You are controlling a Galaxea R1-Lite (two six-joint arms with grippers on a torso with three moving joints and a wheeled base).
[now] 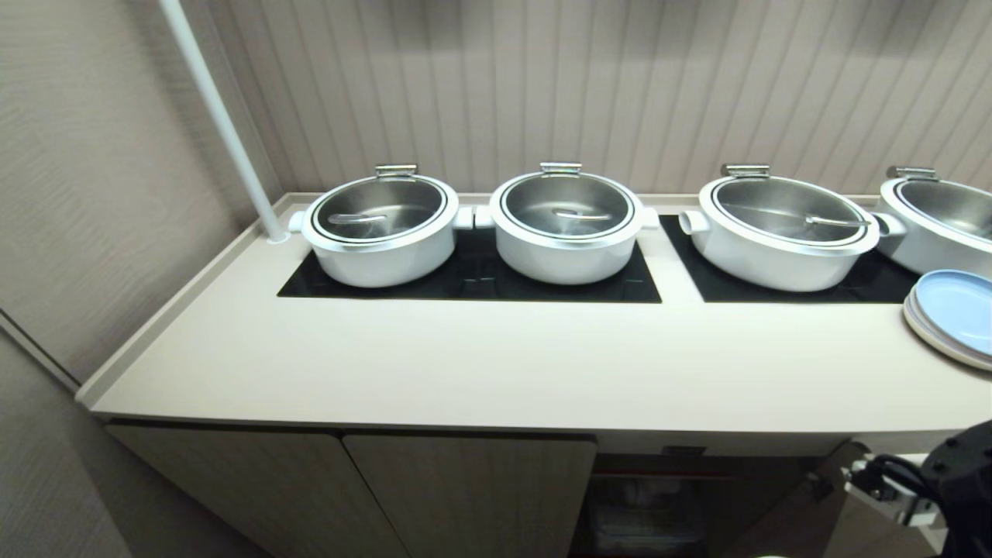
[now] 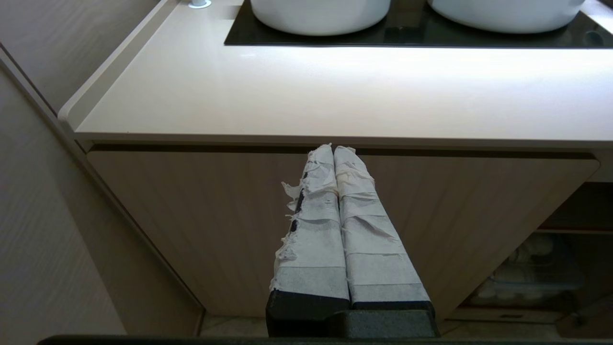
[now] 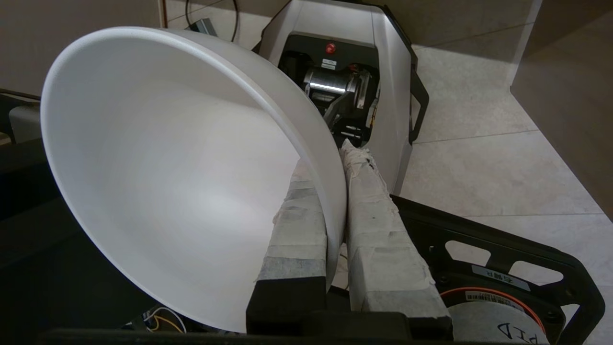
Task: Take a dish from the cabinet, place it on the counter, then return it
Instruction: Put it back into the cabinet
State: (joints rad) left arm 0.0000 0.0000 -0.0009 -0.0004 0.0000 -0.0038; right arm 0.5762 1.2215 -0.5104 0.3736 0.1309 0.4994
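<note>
We take the counter as our landmark. Four white pots with glass lids stand along its back on black cooktop panels: the leftmost pot and its neighbour share one panel, while the third pot and the fourth pot sit on the panel further right. All lids are closed, but through the glass the pots look empty. At the counter's right end, in front of the fourth pot, lies a stack of plates with a light blue one on top; nothing rests on it.

Below the counter, the cabinet shows two closed doors at left and an open bay at right. Inside that bay we note a clear bin holding pale rounded items, too dim to identify.

The dish, a white bowl, is empty and tilted on edge, off the counter and out of the cabinet, low over the tiled floor by the robot's base. The right gripper pinches its rim, one taped finger inside the bowl and one outside.

The left gripper hangs in front of the closed cabinet doors just below the counter's edge, its taped fingers pressed together on nothing.
</note>
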